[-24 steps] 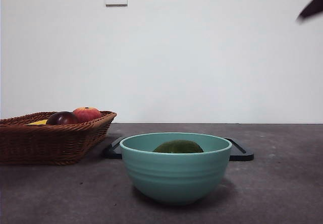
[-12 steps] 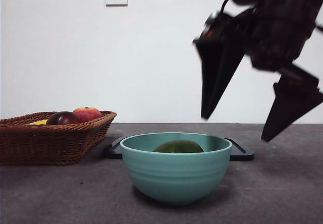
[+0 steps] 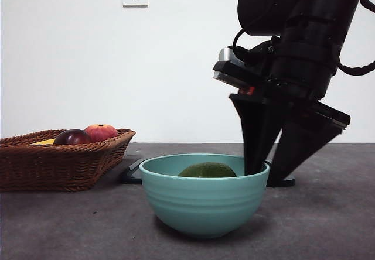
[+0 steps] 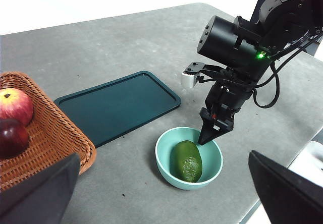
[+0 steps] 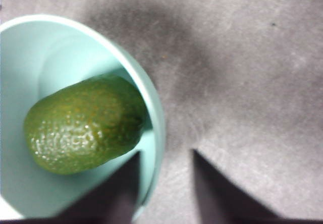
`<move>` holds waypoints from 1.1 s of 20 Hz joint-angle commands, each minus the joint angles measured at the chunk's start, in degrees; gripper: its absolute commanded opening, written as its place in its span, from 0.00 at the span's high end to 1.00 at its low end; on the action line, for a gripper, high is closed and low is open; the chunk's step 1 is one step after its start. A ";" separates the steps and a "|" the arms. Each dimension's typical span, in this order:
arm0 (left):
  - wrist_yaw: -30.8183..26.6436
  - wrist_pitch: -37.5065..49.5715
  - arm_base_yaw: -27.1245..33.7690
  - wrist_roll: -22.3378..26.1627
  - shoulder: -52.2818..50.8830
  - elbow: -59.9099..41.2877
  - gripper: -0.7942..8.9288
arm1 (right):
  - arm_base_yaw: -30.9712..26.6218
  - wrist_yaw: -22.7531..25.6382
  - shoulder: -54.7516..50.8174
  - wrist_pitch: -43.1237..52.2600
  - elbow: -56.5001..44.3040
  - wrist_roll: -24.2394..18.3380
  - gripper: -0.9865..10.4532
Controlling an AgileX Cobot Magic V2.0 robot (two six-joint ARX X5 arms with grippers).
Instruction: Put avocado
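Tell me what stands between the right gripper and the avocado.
The bowl's rim. The right gripper is open and straddles it: one jaw is inside the bowl beside the avocado, the other outside over the table. Nothing else is in the way.

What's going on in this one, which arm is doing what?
The right gripper is low at the rim of the teal bowl, jaws open and straddling the bowl's wall, one jaw inside and one outside. The avocado lies in the bowl beside the inner jaw, not gripped. The left gripper hangs high above the table, open and holding nothing. A dark tray lies behind the bowl, and a wicker basket to the side holds a red-orange fruit and a dark maroon one.
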 commanded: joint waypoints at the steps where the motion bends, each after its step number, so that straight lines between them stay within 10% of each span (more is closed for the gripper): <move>1: -0.35 0.79 -0.59 -0.37 0.00 0.46 0.34 | 0.70 -0.26 1.05 0.33 1.01 0.81 0.91; 22: -0.35 0.79 -0.59 -0.37 0.00 0.46 0.34 | -9.18 4.85 19.28 -12.11 33.38 -0.39 0.91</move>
